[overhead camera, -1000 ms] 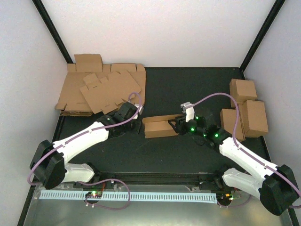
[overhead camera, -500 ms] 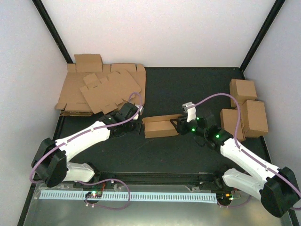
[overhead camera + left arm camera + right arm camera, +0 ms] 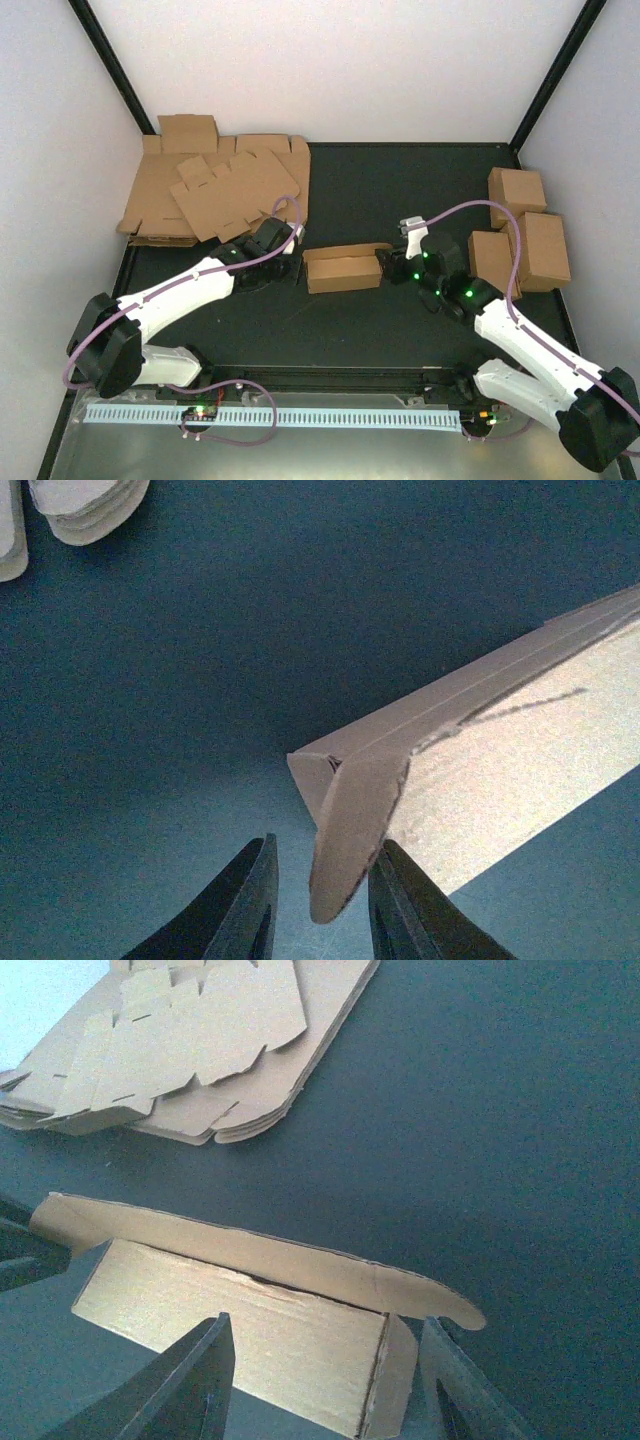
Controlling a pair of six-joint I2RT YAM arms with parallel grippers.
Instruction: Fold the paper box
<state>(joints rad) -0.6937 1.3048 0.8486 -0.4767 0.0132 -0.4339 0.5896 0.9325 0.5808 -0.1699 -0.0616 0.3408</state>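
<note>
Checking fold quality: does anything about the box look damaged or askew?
The paper box has an end flap splaying outward between the open left gripper's fingers, and its edge looks ragged. The stack of blanks behind it is fanned unevenly.

I see bare tabletop (image 3: 400, 185) beyond the paper box (image 3: 342, 270); the cardboard heap (image 3: 215, 190) blocks the far left, folded boxes (image 3: 525, 235) the right.

Plain brown cardboard, the paper box (image 3: 345, 270) I am working lies half-formed on the black table (image 3: 400, 190): an open oblong trough, long flap raised along its far side.
</note>
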